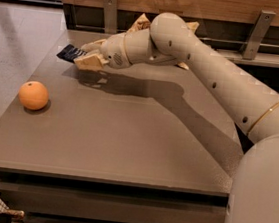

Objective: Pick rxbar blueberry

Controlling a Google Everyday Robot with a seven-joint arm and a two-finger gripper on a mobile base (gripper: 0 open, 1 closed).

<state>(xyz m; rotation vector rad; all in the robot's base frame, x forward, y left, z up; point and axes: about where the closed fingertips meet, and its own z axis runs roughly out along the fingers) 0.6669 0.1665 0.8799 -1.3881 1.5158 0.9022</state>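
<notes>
I note the gripper [87, 56] at the bar's [69, 52] end, fingers [90, 63] closed on it; a shallow bite risks the flat wrapper slipping free.

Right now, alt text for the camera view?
The robot's gripper reaches to the far left edge of the table, at the dark blue rxbar blueberry. An orange sits nearer on the left; a chip bag shows behind the arm.
</notes>
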